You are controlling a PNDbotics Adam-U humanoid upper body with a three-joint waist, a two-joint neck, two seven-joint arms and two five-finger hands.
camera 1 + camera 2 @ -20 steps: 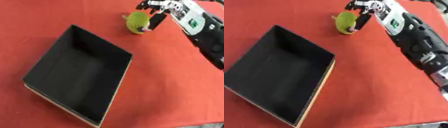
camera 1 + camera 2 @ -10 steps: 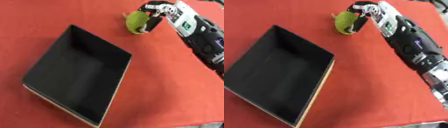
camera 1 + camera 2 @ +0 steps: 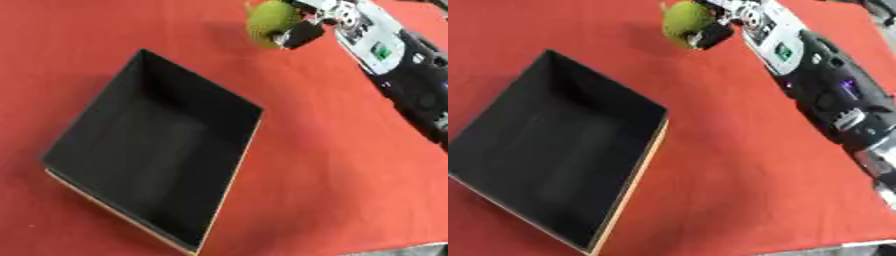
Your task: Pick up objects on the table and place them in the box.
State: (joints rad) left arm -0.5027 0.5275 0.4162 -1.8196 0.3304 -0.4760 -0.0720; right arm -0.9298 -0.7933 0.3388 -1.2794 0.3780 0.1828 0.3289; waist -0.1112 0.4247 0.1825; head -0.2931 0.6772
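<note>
A yellow-green rounded object hangs at the top of the view, above the red cloth, with my right hand shut on it from the right. The arm runs down the right side from that hand. The black open box sits at centre left, nothing visible inside; the object is up and to the right of its far corner. My left hand does not show.
A red cloth covers the table. A tan edge runs along the box's near right side. A grey strip shows at the bottom right corner.
My right hand has closed round the green object and lifted it off the cloth, shifting it slightly left towards the box. The whole picture has also shifted a little.
</note>
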